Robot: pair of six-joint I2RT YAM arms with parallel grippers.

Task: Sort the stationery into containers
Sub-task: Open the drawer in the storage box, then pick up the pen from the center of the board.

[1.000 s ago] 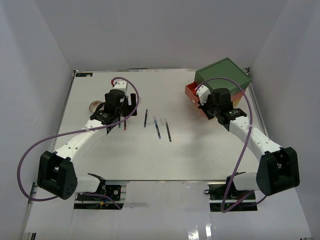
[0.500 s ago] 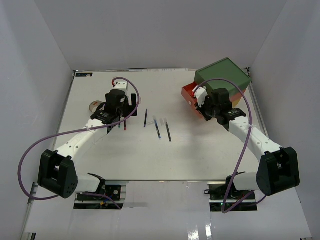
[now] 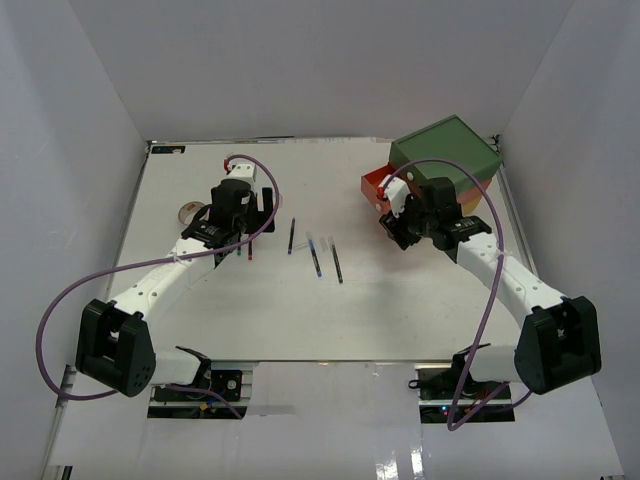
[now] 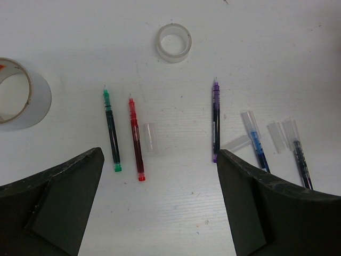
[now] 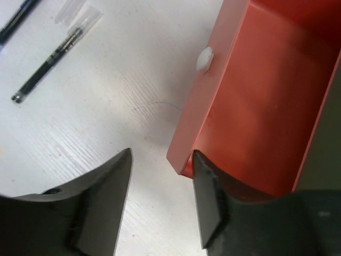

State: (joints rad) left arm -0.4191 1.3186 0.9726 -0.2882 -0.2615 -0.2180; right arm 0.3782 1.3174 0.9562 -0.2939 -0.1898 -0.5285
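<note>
Straddling orange-red drawer (image 5: 256,106) corner, right gripper (image 5: 162,156) jaws apart; likely light, stiff, free-sliding; hold front panel or knob (image 5: 204,58). Left gripper (image 4: 160,154) also spread.

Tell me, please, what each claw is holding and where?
Nothing is gripped: left claw hangs open over the pens; right claw, open, straddles the orange-red drawer's front corner.

Bright, flat white light from overhead; hardly any shadow.

The table (image 3: 300,300) glows pale and even, with a glossy glare strip along its near edge. From the wrists the pens (image 4: 136,138) look crisp, while the dark fingers (image 4: 48,208) of the right gripper go soft near the lens. The orange-red drawer (image 5: 256,106) throws a dim, fuzzy shadow beside it.
</note>
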